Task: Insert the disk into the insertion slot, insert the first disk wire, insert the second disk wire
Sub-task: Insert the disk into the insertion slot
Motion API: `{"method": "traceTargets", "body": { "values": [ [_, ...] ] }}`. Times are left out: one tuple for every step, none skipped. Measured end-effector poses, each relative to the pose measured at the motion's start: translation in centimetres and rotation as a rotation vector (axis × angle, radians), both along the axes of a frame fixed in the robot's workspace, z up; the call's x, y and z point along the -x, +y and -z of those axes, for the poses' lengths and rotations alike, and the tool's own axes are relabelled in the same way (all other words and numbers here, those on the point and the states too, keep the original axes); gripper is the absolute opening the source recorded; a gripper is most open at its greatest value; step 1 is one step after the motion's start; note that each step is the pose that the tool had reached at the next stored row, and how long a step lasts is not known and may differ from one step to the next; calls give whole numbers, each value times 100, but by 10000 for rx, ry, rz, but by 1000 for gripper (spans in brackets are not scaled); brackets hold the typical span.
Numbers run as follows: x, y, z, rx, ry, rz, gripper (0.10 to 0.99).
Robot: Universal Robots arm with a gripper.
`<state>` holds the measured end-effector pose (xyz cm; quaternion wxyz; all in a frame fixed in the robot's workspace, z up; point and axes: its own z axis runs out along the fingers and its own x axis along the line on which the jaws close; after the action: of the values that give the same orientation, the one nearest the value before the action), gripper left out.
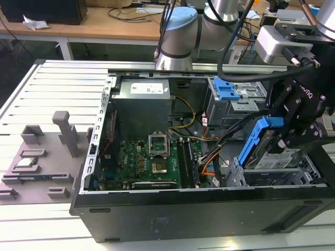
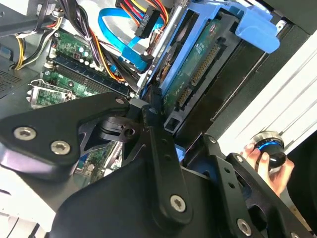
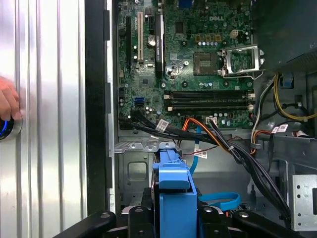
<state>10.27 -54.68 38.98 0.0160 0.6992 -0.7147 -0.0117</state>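
My gripper (image 1: 285, 137) is shut on the disk (image 1: 277, 157), a grey drive with a white label in a bright blue carrier (image 1: 256, 138). The disk hangs tilted, one end raised, partly down in the insertion slot (image 1: 236, 177), a silver sheet-metal cage in the case corner on the exterior view's right. In the second wrist view the disk's green underside (image 2: 198, 59) lies between the black fingers (image 2: 157, 130). In the first wrist view the blue carrier (image 3: 174, 191) stands over the cage's metal (image 3: 131, 171). Loose wires lie beside it: a black connector (image 2: 148, 22) and a blue flat cable (image 2: 124, 42).
The open case (image 1: 209, 214) holds a green motherboard (image 1: 152, 162), a grey power supply (image 1: 142, 107) and a taller bay with a blue latch (image 1: 227, 91). A bundle of black wires (image 3: 237, 153) crosses near the cage. A person's hand (image 2: 265, 161) holds a round knob outside the case.
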Motion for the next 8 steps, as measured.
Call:
{"method": "traceTargets", "body": {
  "values": [
    [0, 0, 0, 2, 0, 0, 365],
    [0, 0, 0, 2, 0, 0, 376],
    [0, 0, 0, 1, 0, 0, 376],
    [0, 0, 0, 1, 0, 1, 439],
    [0, 0, 0, 0, 0, 0, 439],
    [0, 0, 0, 0, 0, 0, 361],
    [0, 0, 0, 0, 1, 0, 361],
    [0, 0, 0, 1, 1, 0, 294]
  ]
}}
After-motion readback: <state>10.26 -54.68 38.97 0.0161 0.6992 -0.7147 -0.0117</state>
